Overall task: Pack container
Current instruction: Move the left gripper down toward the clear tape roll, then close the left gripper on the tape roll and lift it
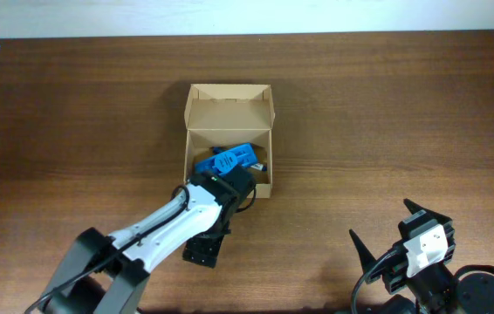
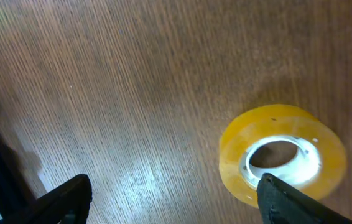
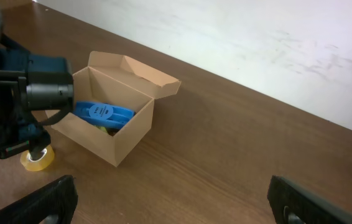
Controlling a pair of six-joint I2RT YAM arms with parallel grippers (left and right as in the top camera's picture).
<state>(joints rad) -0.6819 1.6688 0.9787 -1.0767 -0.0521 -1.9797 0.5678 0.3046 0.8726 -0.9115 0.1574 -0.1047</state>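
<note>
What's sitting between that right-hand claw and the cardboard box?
Nothing. Only bare wooden table lies between the right gripper and the container, as the right wrist and overhead views both show.

left arm (image 1: 173, 222) white-shelled with black joints and cables; right arm (image 1: 423, 251) black, white wrist block.

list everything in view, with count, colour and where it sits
container: 1, tan cardboard, table centre, lid flap open
blue plastic tool: 1, blue, inside the container
tape roll: 1, yellowish clear, on the table beside the container
table: 1, dark brown wood
wall: 1, white, behind the table
left gripper: 1, black, open, over the tape roll
right gripper: 1, black, open, near edge, apart from the container
</note>
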